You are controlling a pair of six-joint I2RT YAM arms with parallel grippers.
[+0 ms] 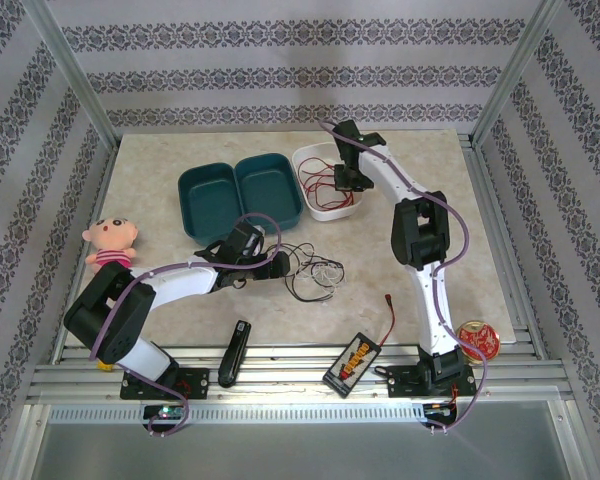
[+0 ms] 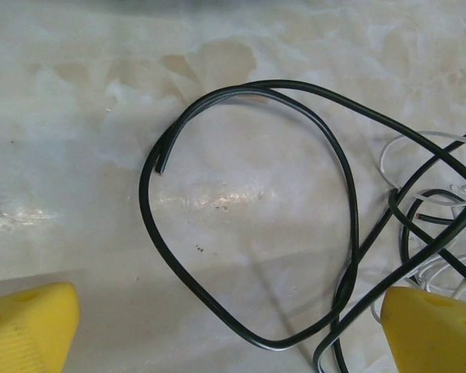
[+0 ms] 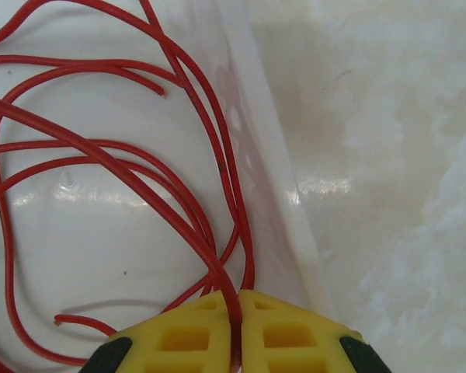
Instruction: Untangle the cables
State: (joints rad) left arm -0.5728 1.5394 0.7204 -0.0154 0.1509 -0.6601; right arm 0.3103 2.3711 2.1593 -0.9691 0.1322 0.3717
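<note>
The red cable (image 1: 317,180) lies coiled in the white tray (image 1: 325,212) at the back of the table. My right gripper (image 1: 348,182) hangs over the tray's right side. Seen from the right wrist, that gripper (image 3: 237,307) is shut on a strand of the red cable (image 3: 124,172), close to the tray wall (image 3: 264,155). The black cable (image 1: 302,272) and the white cable (image 1: 328,272) lie tangled together at mid-table. My left gripper (image 1: 280,263) sits at their left edge. It (image 2: 233,330) stands open low over a loop of the black cable (image 2: 352,199), with the white cable (image 2: 382,159) to the right.
An open teal box (image 1: 240,195) stands left of the white tray. A doll (image 1: 112,243) lies at the left edge. Near the front edge lie a black tool (image 1: 234,352), a black-and-yellow box (image 1: 352,360) with a short red lead, and a red can (image 1: 477,338).
</note>
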